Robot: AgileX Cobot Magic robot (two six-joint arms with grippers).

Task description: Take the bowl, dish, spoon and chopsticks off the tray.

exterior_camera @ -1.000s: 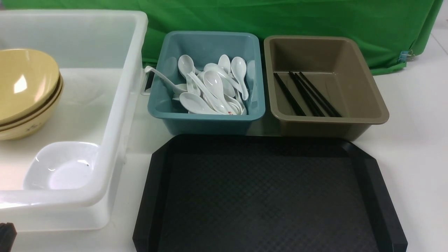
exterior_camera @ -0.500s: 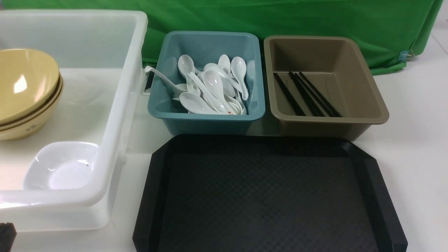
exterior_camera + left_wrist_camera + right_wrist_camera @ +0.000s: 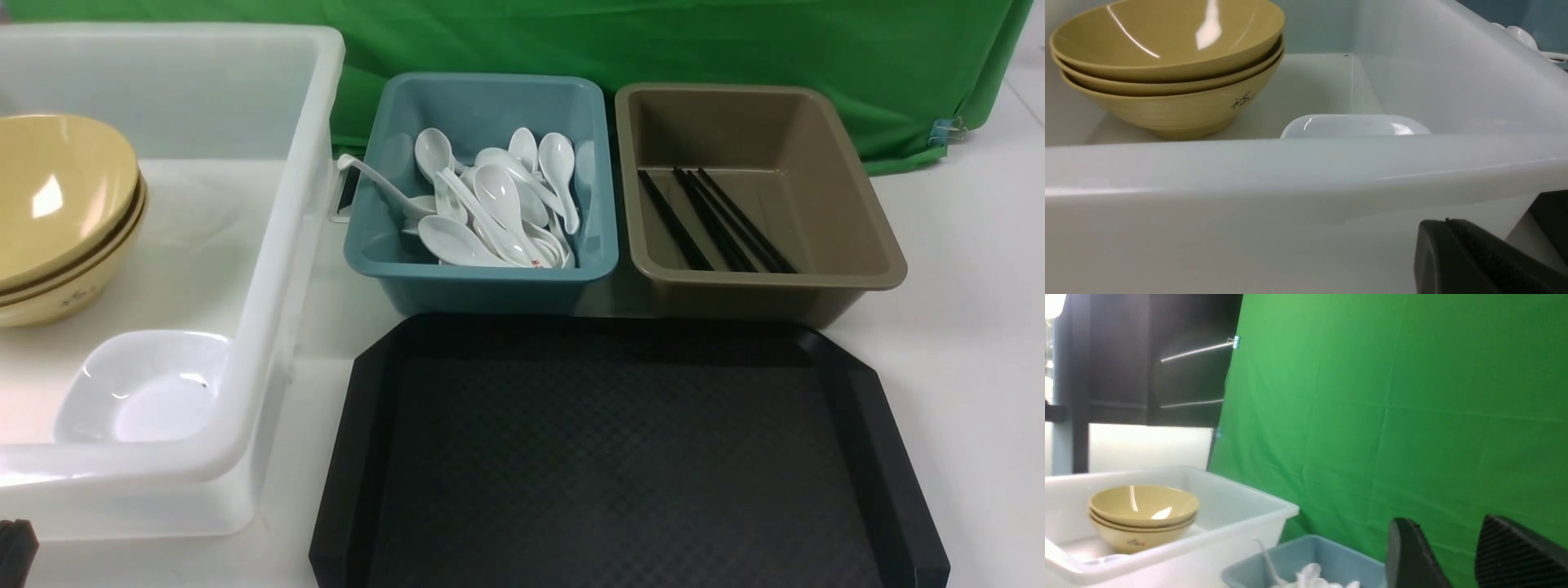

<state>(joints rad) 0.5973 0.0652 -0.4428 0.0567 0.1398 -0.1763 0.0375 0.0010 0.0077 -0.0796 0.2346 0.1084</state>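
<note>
Nothing moved since earlier frames; tray (image 3: 629,457) bare.
Right gripper (image 3: 1457,555) parted, holding nothing; left gripper (image 3: 1478,261) shut, empty.

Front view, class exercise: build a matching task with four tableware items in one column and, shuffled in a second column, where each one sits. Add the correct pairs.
Things
1. stacked yellow bowls
2. spoon with red marks
3. black chopsticks
4. small white dish

Places
A. brown tub
B. near corner of the white bin
C. teal tub
D. far left side of the white bin

Pairs: 1-D, 2-C, 3-A, 4-B. The black tray holds none of them.
</note>
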